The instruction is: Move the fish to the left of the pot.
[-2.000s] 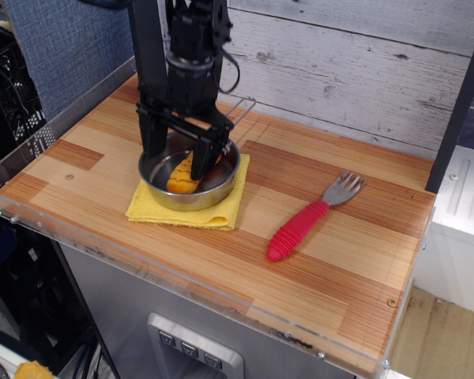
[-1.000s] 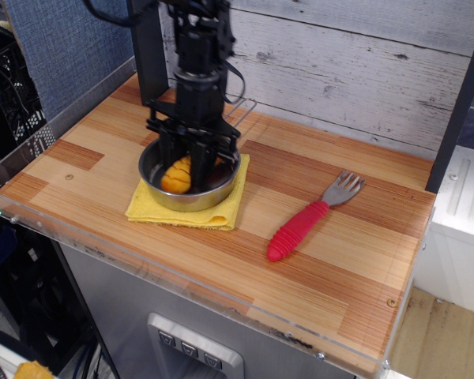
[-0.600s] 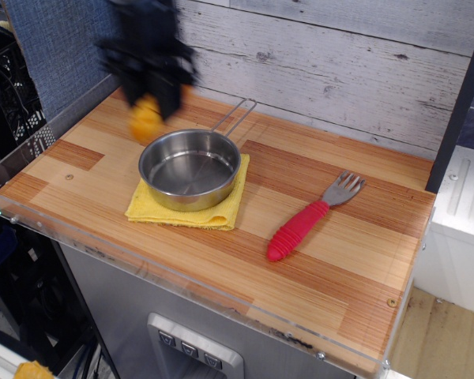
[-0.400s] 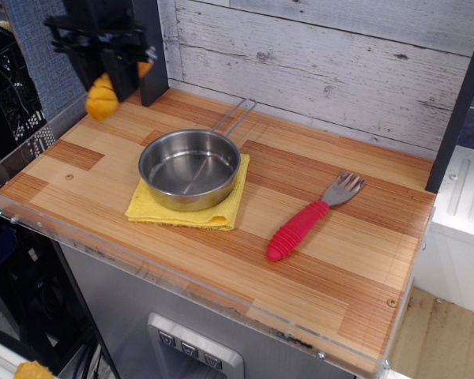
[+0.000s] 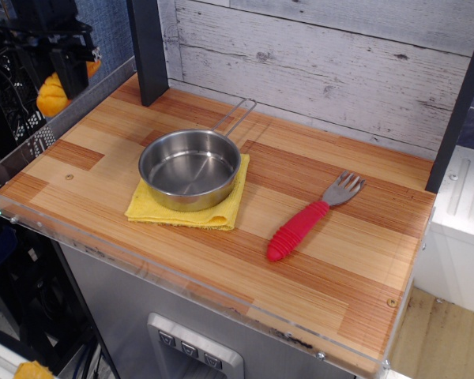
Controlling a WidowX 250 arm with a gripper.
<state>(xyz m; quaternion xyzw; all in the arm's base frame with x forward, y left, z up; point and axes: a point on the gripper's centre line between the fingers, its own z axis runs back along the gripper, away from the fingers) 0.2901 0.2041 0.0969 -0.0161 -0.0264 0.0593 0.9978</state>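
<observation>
gripper [image 5: 54, 79]: dark claw at the upper left corner of the view, clenched on the fish, fingers pointing down; only its lower part is in frame.
fish [image 5: 53, 95]: orange-yellow, held between the fingers and hanging in the air; it appears to sit out past the left rim of the table, over the clear side wall rather than over the wood.
fish axis: hard to tell, since the fingers cover its top; the part that shows is a rounded lump below them.
pot [image 5: 189, 169]: empty, resting on a folded yellow cloth [image 5: 221, 209]; its wire handle points up and to the right, toward the plank wall.
pot from gripper: to the right and nearer the camera, well apart.
goal spot: the bare wood of the table [image 5: 87, 162] just left of the pot and cloth, lying between the gripper and the pot.
coming move, as a judgement: the fish seems farther left than it needs to be, so the claw likely has to come back right a little and then go down before letting go.
risk: opening here could drop the fish off the edge.
fork [image 5: 312, 215]: red handle, right of the pot, out of the way.
</observation>
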